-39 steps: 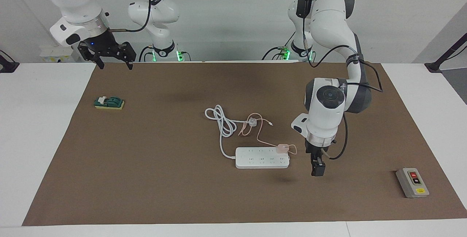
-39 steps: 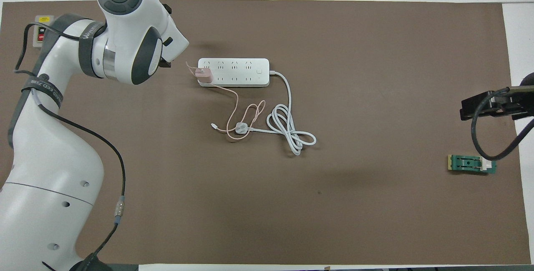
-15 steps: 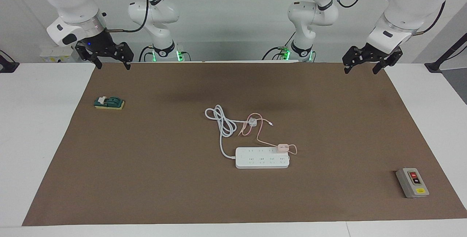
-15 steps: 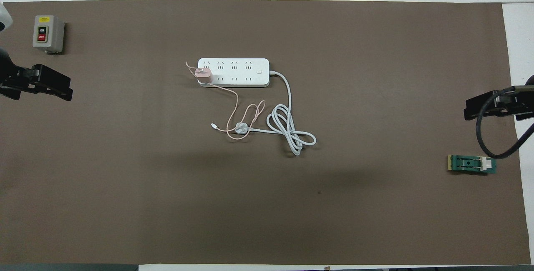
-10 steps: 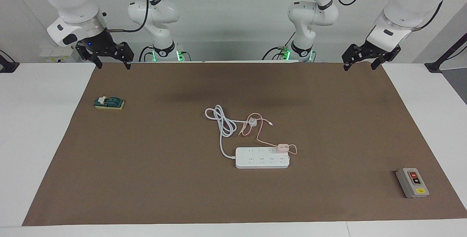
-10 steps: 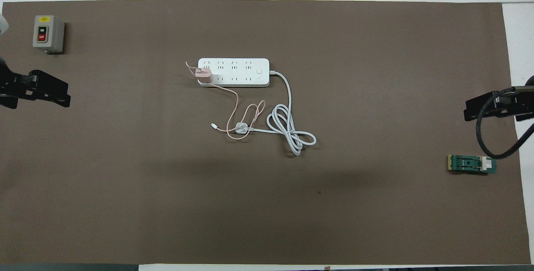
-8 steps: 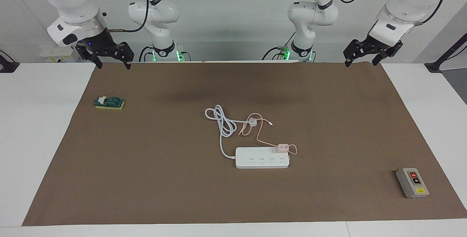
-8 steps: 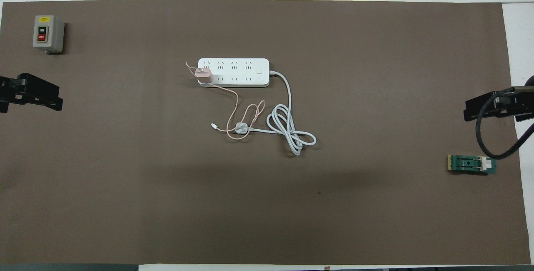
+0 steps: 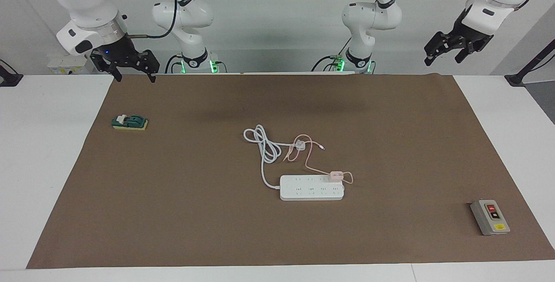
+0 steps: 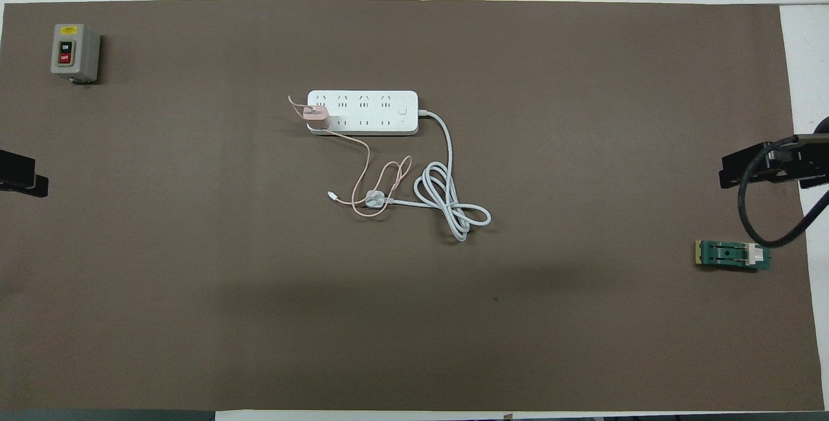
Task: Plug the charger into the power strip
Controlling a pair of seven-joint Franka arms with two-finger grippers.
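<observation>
Facing + overhead cams, same mat (image 9: 173, 212)

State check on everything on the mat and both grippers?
charger: seated on the power strip at its end toward the left arm, free of both grippers
power strip: flat on the mat, own cord coiled, its plug loose
left gripper: open, empty, raised
right gripper: open, empty, raised
grey button box: untouched

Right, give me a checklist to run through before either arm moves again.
1. Charger seated on the power strip, at the left arm's end: ok.
2. Prongs fully home: cannot tell.
3. Left claw open, empty, raised by the mat's corner: ok.
4. Right claw open, empty, waiting at its mat corner: ok.
5. Pink cable lies loose on the mat, free of both claws: ok.
</observation>
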